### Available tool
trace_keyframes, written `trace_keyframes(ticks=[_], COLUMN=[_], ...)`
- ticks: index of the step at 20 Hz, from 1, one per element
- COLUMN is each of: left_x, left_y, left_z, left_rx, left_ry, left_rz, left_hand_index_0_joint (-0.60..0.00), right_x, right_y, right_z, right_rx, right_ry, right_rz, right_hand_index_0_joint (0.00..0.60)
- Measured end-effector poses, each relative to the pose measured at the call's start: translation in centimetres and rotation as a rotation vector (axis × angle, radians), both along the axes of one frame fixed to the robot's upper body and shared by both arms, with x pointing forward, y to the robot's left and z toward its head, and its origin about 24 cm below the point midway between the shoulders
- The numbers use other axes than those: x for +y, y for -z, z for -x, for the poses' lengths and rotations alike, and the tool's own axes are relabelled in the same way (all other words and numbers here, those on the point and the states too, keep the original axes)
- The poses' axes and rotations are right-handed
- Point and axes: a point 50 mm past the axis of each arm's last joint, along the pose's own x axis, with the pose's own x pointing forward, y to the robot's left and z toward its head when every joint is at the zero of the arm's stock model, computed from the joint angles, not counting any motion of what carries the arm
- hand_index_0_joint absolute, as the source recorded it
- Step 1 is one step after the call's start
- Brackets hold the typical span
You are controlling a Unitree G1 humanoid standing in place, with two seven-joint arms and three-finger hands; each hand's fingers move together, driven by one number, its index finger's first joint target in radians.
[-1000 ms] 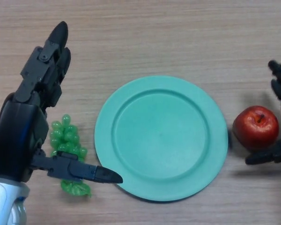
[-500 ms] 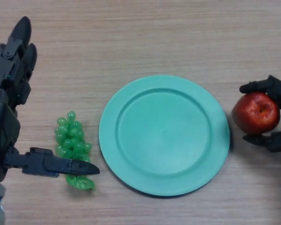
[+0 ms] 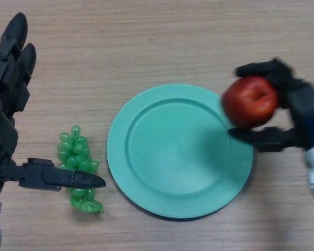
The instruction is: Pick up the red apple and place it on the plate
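Red and shiny, the apple [image 3: 249, 101] sat in the robot's right hand [image 3: 295, 112]. The black fingers [image 3: 261, 68] curled over the top of the apple, and the thumb [image 3: 259, 137] pressed in from below, so the hand was grasping it all round. The apple was up off the table, over the right edge of the plate [image 3: 146, 151]. It hid a bit of the plate's rim there. Its little dent with the stalk faced up and to the right.

The plate was round and light green, and it lay flat in the middle of the wooden table [image 3: 157, 42]. Nothing lay inside the plate.

The left hand [image 3: 8, 130] showed at the left side of the view. Its fingers were straight and pointed up toward the far side of the table. Its thumb stuck out to the right, toward the plate. The hand was loose and held nothing.

A small bunch of green grapes [image 3: 77, 167] lay on the table just left of the plate, near it but not touching. The left thumb crossed over the lower part of the bunch.
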Motion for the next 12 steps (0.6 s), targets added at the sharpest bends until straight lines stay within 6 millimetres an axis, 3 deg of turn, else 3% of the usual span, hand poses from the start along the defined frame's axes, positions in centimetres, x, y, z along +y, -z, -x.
trace_keyframes(ticks=[4,8,11,12], left_x=[0.2,0.1,0.1,0.1], left_y=[0.4,0.3,0.4,0.5], left_z=[-0.2,-0.3,-0.3,-0.2], left_rx=[0.004,0.0,0.004,0.009], left_ry=[0.043,0.068,0.069,0.068], left_rz=[0.016,0.039,0.04,0.04], left_hand_index_0_joint=[0.0,0.0,0.0,0.0], right_x=[2.9,4.0,4.2,4.2], right_y=[3.5,4.1,4.3,4.3], right_z=[0.5,0.8,0.9,1.0], right_rx=[0.063,0.022,0.028,0.039], right_ry=[-0.035,-0.042,-0.062,-0.081], right_rz=[0.161,0.244,0.247,0.248], right_hand_index_0_joint=[0.6,0.6,0.25,0.099])
